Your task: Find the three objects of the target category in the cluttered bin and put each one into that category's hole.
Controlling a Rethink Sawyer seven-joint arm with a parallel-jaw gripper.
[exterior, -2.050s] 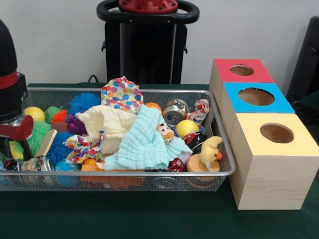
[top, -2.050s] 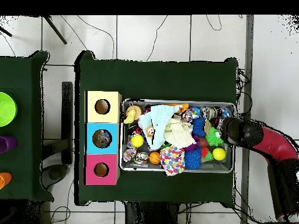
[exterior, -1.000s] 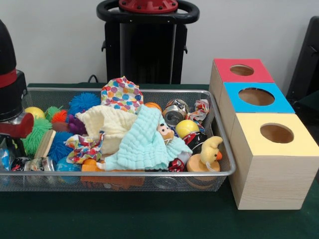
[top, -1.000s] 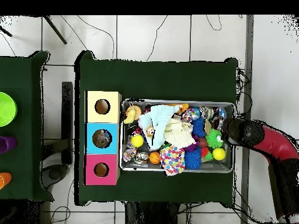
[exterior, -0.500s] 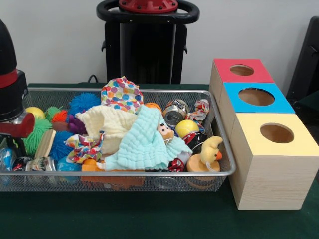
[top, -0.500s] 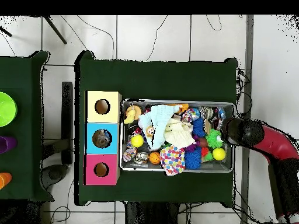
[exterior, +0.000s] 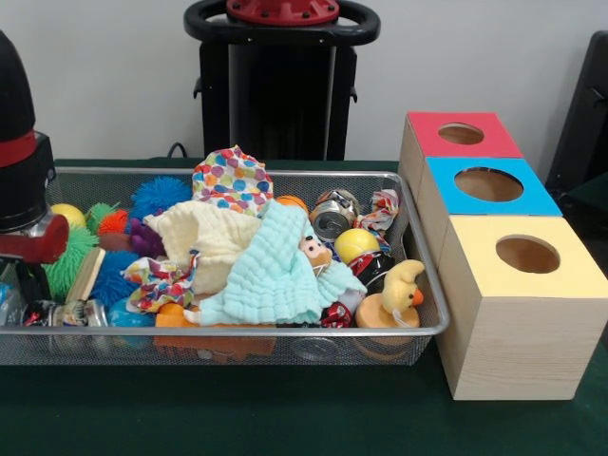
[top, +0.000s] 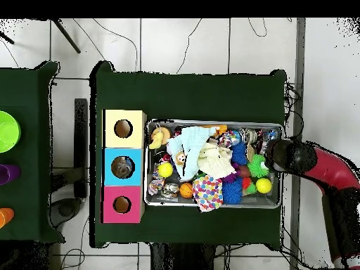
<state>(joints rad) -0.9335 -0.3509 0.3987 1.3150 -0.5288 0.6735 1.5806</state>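
The wire mesh bin (exterior: pixel 237 332) lies on the green table, full of clutter; it also shows in the overhead view (top: pixel 211 206). My gripper (exterior: pixel 24 275) is down inside the bin's left end in the front view, which is the right end in the overhead view (top: pixel 281 156). A wrinkly see-through piece with a light blue part (exterior: pixel 8 302) lies right beside it at the picture's edge, and shows in the overhead view (top: pixel 271 133). I cannot tell whether the gripper touches it. The blue-topped box's hole (exterior: pixel 488 183) is the middle one; something silvery shows inside it from overhead (top: pixel 122 167).
The red-topped box (exterior: pixel 463 135) and the yellow-topped box (exterior: pixel 527 255) flank the blue one. Cloths (exterior: pixel 275 271), drink cans (exterior: pixel 332 217), fuzzy spiky balls (exterior: pixel 157 195), a yellow ball (exterior: pixel 354 243) and a yellow duck toy (exterior: pixel 399 294) fill the bin. The pedestal (exterior: pixel 280 85) stands behind.
The gripper has shifted slightly at the bin's end and sits a little higher than two seconds ago. The clutter beside it has shifted a little.
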